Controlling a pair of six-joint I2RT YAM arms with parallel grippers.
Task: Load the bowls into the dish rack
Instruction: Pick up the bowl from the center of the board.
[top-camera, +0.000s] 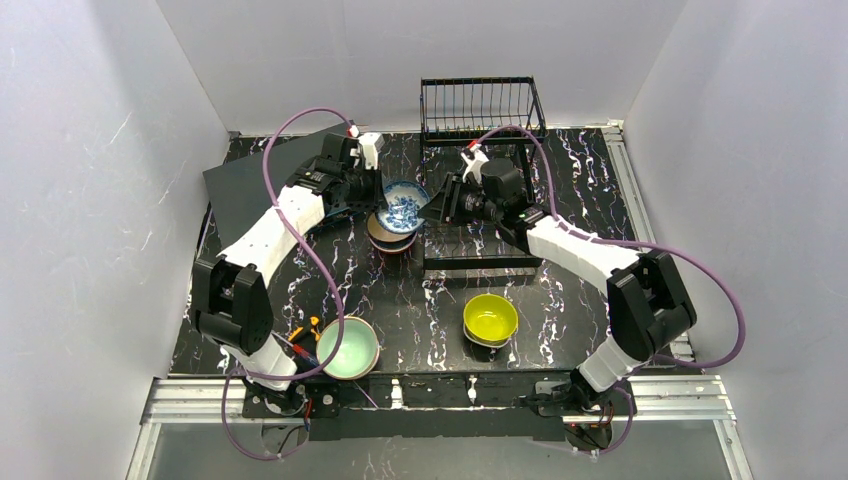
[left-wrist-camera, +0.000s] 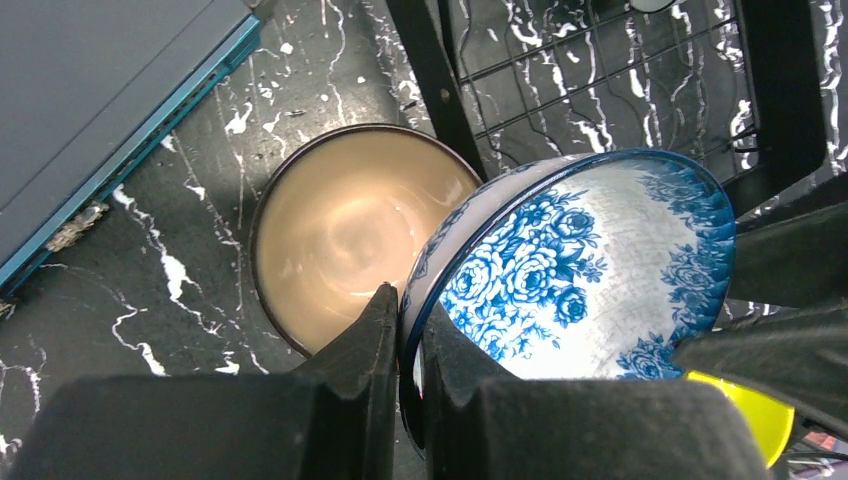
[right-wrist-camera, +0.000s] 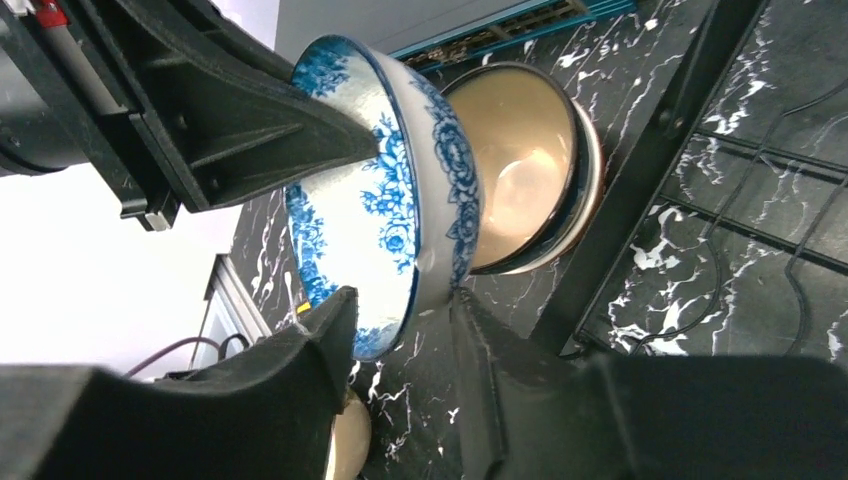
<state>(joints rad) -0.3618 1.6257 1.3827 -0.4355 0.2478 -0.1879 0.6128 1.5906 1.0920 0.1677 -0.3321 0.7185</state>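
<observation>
White walls close in a black, white-veined surface (top-camera: 420, 300), with the black wire dish rack (top-camera: 480, 100) at its far middle edge.

Just left of the rack's base frame, the blue-and-white patterned bowl (top-camera: 403, 207) is held clear of the surface and tipped on edge. The left hand (left-wrist-camera: 405, 310) is clamped on its rim, one finger inside and one outside. That pinch is what keeps the bowl tilted, roughly as it would need to sit in a slot.

The right hand (right-wrist-camera: 400, 300) is on the other side. Its jaws are parted and straddle the opposite rim without visibly pressing on it, which looks like the end of a handover from the arm nearer the rack.

Directly below is a beige bowl (left-wrist-camera: 340, 230) on top of a small stack, probably where the patterned bowl came from. A mint-green bowl (top-camera: 348, 347) and a yellow bowl (top-camera: 490, 318) wait near the arm bases, and no bowl can be seen in the rack. A dark grey flat box (top-camera: 255, 180) lies at the far left.
</observation>
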